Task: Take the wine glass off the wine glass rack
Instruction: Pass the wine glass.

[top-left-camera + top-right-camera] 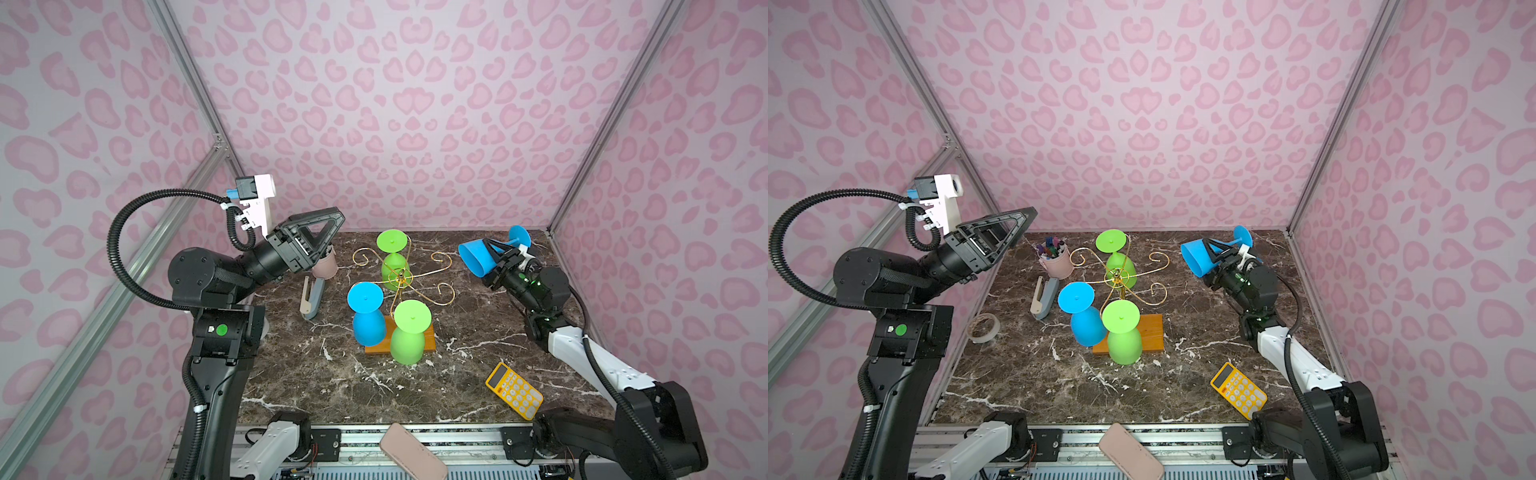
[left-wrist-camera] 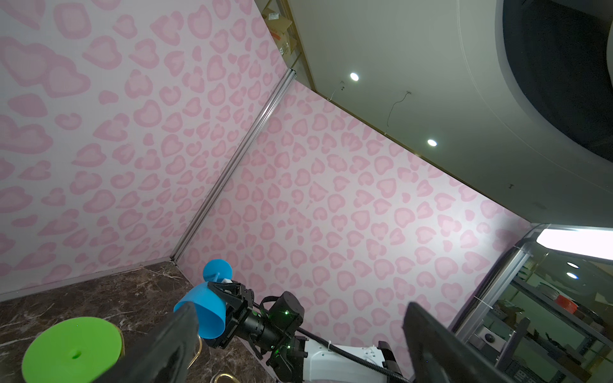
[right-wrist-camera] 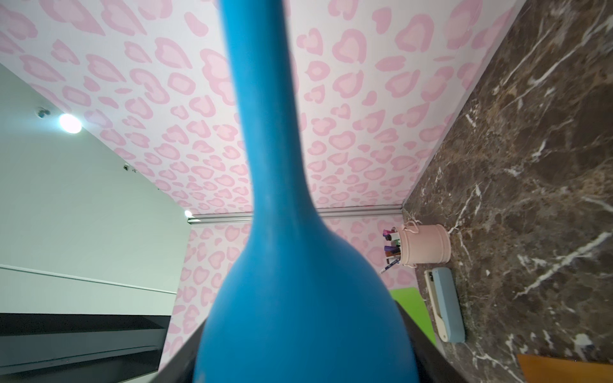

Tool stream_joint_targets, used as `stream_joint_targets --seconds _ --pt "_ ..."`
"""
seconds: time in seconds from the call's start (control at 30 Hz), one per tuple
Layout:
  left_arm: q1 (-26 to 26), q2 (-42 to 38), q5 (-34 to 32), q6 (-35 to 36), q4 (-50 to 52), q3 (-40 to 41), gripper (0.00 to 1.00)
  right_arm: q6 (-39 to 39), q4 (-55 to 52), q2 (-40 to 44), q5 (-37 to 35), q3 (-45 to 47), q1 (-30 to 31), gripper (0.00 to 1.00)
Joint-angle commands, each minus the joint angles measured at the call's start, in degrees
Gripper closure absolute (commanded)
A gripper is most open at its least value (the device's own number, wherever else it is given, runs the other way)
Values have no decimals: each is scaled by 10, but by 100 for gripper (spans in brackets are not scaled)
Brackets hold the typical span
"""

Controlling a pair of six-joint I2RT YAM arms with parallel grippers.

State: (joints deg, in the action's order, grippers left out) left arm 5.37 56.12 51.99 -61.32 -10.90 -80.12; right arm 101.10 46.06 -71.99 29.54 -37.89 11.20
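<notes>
Blue wine glass (image 1: 473,258) clamped between the right fingers (image 1: 497,248), held clear of the wine glass rack (image 1: 419,277) — set-down apparently remains — left fingers (image 2: 172,338) apart, empty.

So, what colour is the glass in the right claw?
Blue; the glass shows best in a top view.

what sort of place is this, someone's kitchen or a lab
Most likely a robot test booth in a lab, not a home: pink heart-patterned wall panels on aluminium frame struts enclose a brown marble-look tabletop, and metal storage shelving shows beyond the booth.
</notes>
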Motion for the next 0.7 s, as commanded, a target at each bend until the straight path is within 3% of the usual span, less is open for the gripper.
stream_joint_targets --seconds 0.0,0.23,0.3,0.47,0.67 --pt "0 -6 -7 14 -4 1 3 76 128 -19 -24 6 12 35" --pt "0 -12 -14 19 22 0 2 231 377 -131 -122 38 52 35" --pt "0 -14 -15 21 25 0 2 258 432 -180 -119 29 56 35" --pt "-1 -18 -14 33 47 -7 2 226 432 -206 -120 20 64 35" --pt "-1 -24 -20 50 64 -10 2 241 432 -210 -132 43 63 34"
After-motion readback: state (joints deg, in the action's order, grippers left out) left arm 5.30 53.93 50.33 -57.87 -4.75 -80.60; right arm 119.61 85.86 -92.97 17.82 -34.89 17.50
